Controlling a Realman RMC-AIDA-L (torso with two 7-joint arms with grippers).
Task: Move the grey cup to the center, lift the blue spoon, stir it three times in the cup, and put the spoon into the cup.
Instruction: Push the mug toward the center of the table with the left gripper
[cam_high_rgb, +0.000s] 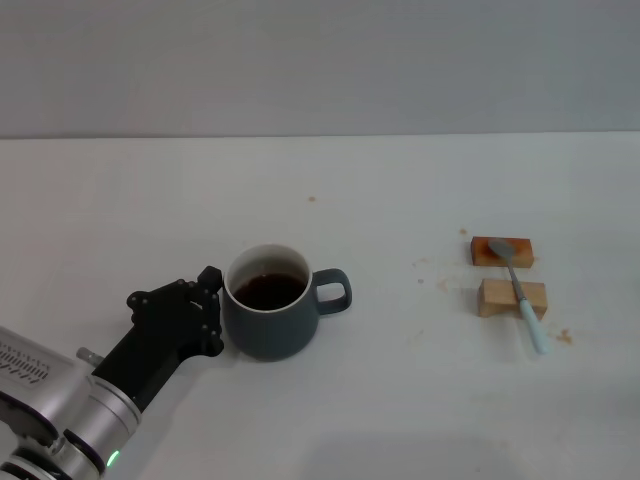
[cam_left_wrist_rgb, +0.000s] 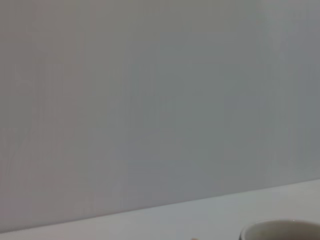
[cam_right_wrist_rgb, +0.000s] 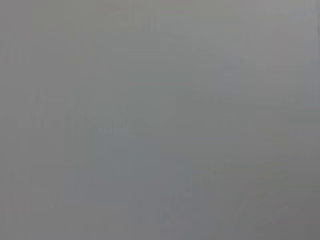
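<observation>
A grey cup (cam_high_rgb: 272, 317) of dark liquid stands upright on the white worktop (cam_high_rgb: 330, 420), near the middle, its handle pointing toward the robot's right. The left tool (cam_high_rgb: 212, 305) sits against the cup's left side; it does not grip the cup. Well to the right, the blue spoon (cam_high_rgb: 520, 288) lies across two wooden blocks (cam_high_rgb: 508, 275), bowl on the farther one. Nothing stands between cup and spoon. The right tool is not in view.
</observation>
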